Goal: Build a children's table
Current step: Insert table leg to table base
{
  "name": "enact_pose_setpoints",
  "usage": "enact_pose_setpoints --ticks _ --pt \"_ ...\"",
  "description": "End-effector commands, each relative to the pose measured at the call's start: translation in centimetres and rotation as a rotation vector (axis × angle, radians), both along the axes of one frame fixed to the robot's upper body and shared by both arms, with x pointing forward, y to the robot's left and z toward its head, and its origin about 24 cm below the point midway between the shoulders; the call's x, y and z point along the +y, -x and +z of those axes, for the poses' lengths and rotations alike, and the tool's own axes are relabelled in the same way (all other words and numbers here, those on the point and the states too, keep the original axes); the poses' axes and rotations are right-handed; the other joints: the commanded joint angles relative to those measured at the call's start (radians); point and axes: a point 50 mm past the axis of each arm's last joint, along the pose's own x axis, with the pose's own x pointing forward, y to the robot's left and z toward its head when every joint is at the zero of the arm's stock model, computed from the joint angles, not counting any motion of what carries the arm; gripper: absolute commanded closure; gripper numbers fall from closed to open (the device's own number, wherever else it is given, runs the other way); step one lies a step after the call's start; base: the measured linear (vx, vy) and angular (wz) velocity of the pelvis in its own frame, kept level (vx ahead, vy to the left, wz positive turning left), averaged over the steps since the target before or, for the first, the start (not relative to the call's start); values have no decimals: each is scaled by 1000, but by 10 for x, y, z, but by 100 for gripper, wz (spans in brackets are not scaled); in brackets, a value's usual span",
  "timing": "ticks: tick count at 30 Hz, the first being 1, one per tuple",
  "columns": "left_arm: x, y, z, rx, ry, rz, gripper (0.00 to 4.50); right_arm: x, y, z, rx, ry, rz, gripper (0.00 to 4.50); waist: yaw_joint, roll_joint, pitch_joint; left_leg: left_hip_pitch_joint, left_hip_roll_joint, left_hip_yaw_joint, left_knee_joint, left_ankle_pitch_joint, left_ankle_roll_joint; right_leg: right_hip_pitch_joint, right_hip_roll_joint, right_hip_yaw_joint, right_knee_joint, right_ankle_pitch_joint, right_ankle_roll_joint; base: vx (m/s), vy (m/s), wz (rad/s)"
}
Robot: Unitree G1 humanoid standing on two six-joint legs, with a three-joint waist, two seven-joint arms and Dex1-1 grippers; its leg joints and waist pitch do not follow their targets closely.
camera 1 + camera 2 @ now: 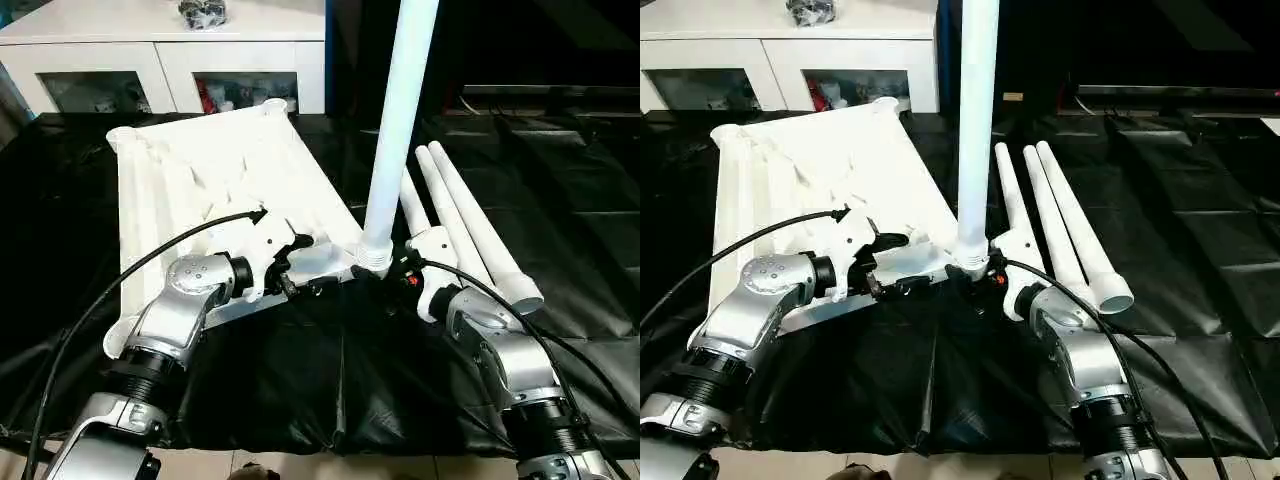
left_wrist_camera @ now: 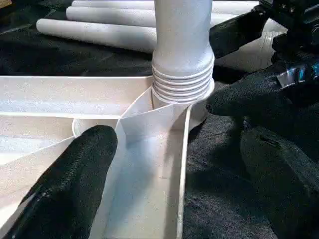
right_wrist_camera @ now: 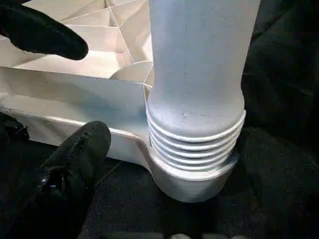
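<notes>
So the tabletop (image 1: 215, 190) is lying underside-up on the black-covered table (image 1: 300, 390), ribs showing, and one leg (image 1: 400, 130) is standing upright in the near corner socket (image 3: 194, 181), the one closest to the right arm. From the wrist views the leg's threaded end is down in the socket, but several thread rings are still showing above the rim, so my guess is it isn't screwed all the way home yet. The other three legs (image 1: 1060, 225) are lying side by side on the black cover just beyond the right arm, untouched, and the three remaining corner sockets look empty as far as I can see. The left gripper (image 1: 290, 268) has its jaws spread wide over the tabletop's near edge, one finger resting inside the ribbed tray and not clamped on anything. The right gripper (image 1: 400, 272) is right beside the base of the standing leg, jaws also released, so nothing is held. So roughly a quarter done at best: finish seating this leg, then three more, then flip the whole thing upright.
</notes>
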Motion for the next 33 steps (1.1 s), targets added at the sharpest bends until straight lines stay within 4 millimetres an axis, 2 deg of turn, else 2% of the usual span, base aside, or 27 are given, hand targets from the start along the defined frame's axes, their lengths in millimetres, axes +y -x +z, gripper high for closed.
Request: enact_pose_setpoints --ticks 1,33 --pt "1 1 0 0 -1 -2 6 -1 -2 5 -9 -3 -3 0 6 -1 -75 23 46 -27 -60 -125 47 52 -78 40 -65 5 -241 0 0 0" --pt "1 1 0 0 -1 -2 6 -1 -2 5 -9 -3 -3 0 6 -1 -75 23 46 -27 -59 -118 50 53 -77 40 -64 15 -243 0 0 0"
